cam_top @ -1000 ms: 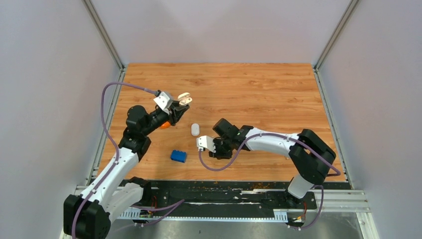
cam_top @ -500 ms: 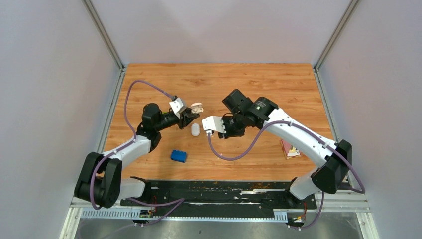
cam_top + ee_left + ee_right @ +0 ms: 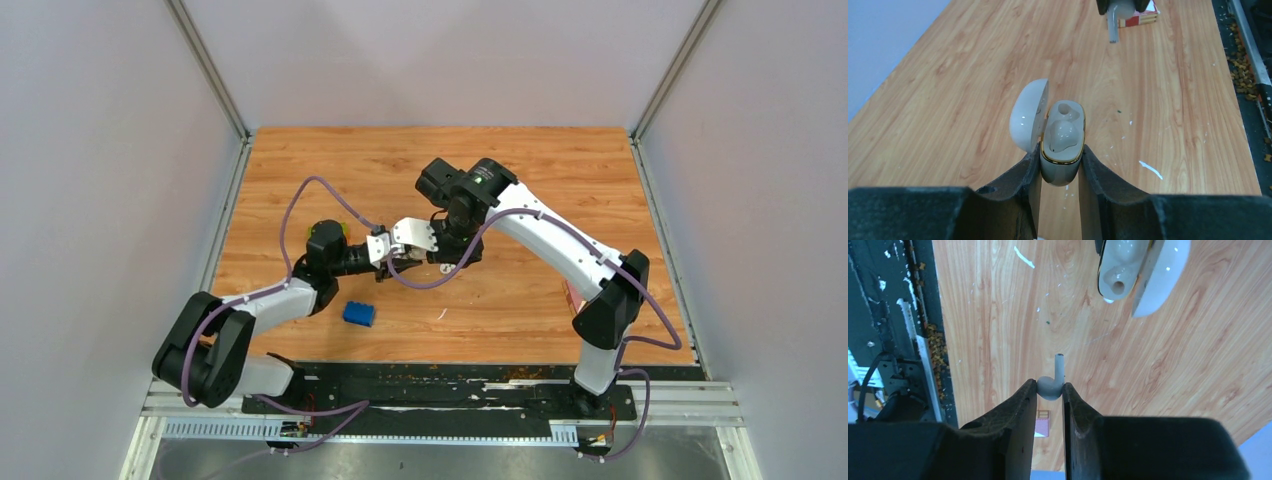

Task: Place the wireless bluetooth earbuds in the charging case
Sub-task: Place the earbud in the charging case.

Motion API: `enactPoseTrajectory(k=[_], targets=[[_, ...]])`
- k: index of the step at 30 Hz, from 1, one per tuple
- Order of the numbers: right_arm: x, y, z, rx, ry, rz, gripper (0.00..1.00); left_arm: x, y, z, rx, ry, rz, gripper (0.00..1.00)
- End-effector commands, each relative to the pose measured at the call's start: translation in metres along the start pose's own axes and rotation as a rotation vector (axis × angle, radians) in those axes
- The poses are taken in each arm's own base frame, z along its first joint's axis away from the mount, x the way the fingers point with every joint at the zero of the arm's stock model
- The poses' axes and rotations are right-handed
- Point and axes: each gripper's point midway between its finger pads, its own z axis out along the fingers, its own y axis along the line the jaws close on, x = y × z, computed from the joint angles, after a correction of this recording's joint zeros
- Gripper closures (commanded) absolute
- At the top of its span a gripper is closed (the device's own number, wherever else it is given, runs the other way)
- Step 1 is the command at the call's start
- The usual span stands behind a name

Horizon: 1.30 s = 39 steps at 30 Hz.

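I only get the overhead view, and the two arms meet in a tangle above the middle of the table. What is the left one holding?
Observer: The left gripper is clamped on a small white charging case, with its lid swung open.
Visitor: And the right one?
Observer: The right gripper pinches a white earbud by its head, with the stem pointing toward the case.
Visitor: Is there room for it inside?
Observer: One slot looks filled by a seated earbud, while the other slot shows as an empty hole.
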Motion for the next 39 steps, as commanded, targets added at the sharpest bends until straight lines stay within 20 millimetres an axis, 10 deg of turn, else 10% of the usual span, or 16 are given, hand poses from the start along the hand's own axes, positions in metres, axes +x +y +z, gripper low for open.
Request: enactPoseTrajectory(k=[1, 39], targets=[[0.006, 0.013, -0.017, -0.017, 0.039, 0.052, 0.89, -0.012, -0.008, 0.010, 0.027, -0.041, 0.082, 0.91], [-0.020, -0.020, -0.001, -0.072, -0.079, 0.485, 0.89, -0.008, -0.001, 0.012, -0.200, -0.045, 0.168, 0.91]])
